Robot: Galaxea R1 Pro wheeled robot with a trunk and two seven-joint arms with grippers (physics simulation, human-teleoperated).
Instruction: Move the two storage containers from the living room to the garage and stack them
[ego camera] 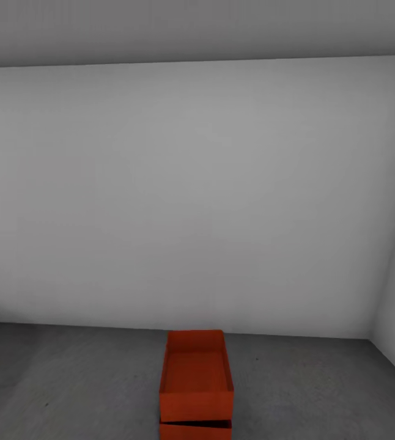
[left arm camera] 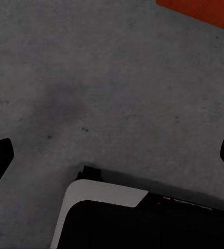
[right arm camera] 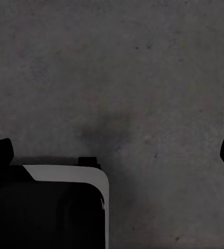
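At the bottom centre of the head view, one orange box (ego camera: 195,373) is sitting on the other box (ego camera: 195,429), both resting on the grey garage floor (ego camera: 69,385) near the pale wall (ego camera: 197,195). The left pincer (left arm camera: 112,155) and right pincer (right arm camera: 112,155) are hanging open and empty above concrete. The stack looks finished; backing away slowly, arms wide, would avoid nudging it.

Containers (ego camera: 196,376) smooth, matt orange-red; floor (ego camera: 69,379) rough grey concrete; wall (ego camera: 191,195) smooth matt
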